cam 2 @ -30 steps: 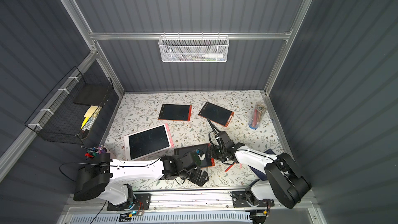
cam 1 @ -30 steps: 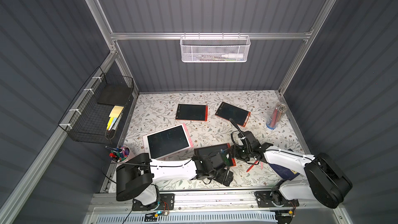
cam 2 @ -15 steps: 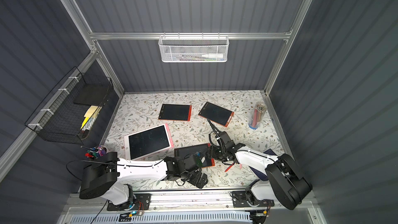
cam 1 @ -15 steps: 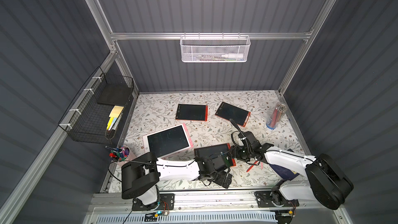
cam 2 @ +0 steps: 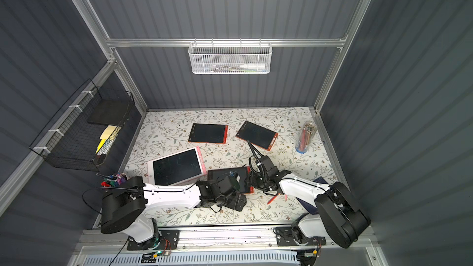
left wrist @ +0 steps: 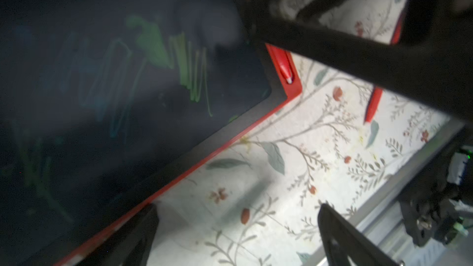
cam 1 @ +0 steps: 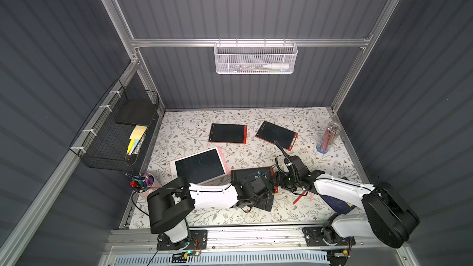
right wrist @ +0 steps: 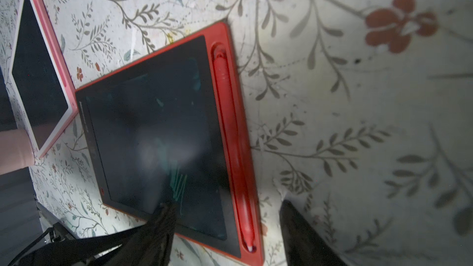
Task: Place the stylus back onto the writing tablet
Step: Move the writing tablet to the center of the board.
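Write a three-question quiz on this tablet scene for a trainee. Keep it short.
1. True or false: the stylus lies in the side slot of the red tablet.
2. Which colours frame the largest tablet? A pink and white, B blue, C green.
3. Fill in: the right gripper has its jaws ____ (open or shut).
Key: 1 true; 2 A; 3 open.

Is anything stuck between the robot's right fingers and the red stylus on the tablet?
Nothing visible. The right gripper is open, its fingers straddling the stylus, which lies in the red writing tablet's groove: one finger over the tablet, one over the table.
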You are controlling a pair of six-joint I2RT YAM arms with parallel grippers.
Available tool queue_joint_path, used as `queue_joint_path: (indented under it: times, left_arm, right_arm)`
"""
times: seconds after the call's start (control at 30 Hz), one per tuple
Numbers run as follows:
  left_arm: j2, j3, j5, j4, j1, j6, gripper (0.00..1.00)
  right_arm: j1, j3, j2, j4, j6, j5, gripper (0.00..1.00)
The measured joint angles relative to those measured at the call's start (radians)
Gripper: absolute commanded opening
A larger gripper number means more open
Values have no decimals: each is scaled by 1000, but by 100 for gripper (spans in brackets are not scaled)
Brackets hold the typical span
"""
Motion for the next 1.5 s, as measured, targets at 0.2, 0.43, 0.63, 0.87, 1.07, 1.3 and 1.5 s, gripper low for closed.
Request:
queue_joint_path:
  times: [0.2, 0.43, 0.63, 0.87, 1.07, 1.3, 1.5]
  left_arm:
    - [36, 29, -56, 5, 56, 47, 99]
    - [76, 56, -88, 40, 106, 91, 99]
    - [77, 53, -88, 55, 176, 111, 99]
    - [82, 50, -89, 75, 251, 145, 99]
    - [92, 50, -90, 109, 343, 187, 99]
    - [101, 50, -92, 130, 456, 238, 99]
    - [113, 50, -93, 159, 507, 273, 99]
  right_arm:
    - [0, 33, 53, 36, 9, 15, 66]
    - [-1, 120, 157, 63, 8, 39, 65]
    - [-17, 198, 241, 81, 2, 37, 65]
    - [-29, 313, 354, 96, -18, 15, 65]
    - [-34, 410, 440, 97, -32, -22, 65]
    - [-34, 492, 510, 99, -42, -60, 65]
    - [-34, 595, 590, 93, -44, -85, 65]
